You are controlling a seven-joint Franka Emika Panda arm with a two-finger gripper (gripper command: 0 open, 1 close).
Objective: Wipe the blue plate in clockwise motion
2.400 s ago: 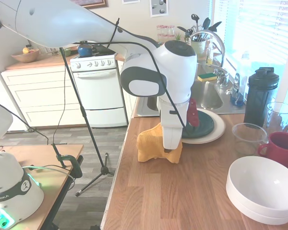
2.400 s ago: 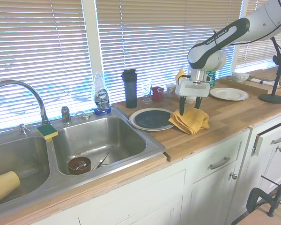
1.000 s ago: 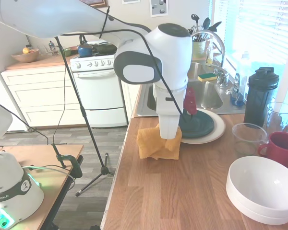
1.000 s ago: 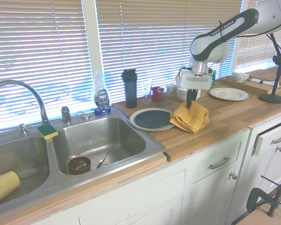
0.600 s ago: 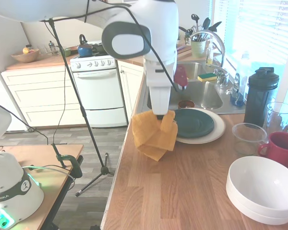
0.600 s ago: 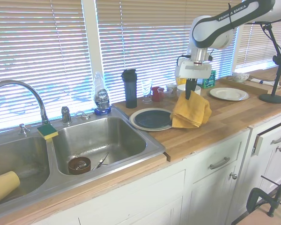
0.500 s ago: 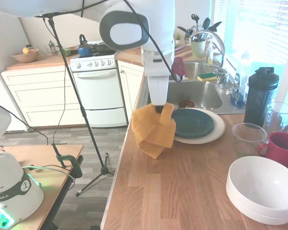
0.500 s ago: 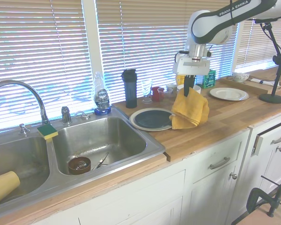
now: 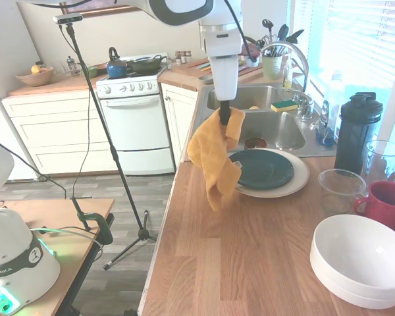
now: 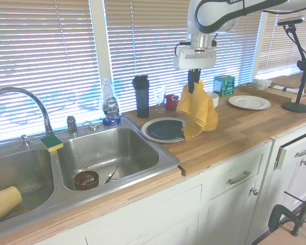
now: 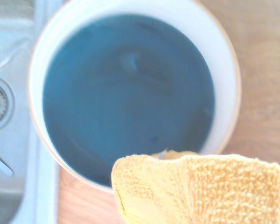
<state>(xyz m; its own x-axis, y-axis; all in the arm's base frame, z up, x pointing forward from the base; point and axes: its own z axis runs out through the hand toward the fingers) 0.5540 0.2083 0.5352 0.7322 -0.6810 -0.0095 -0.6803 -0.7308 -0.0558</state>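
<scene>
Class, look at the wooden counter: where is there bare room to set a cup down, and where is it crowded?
Bare wood lies in front of the blue plate on its cream plate, left of the white bowls. By the window it is crowded: black bottle, glass, clear bowl, red mug. The yellow cloth hangs from the claw.

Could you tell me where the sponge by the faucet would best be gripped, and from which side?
Probably from straight above, across its two long sides: the sponge lies flat on the sink ledge, a small yellow block with its green face up, and nothing crowds its sides.
</scene>
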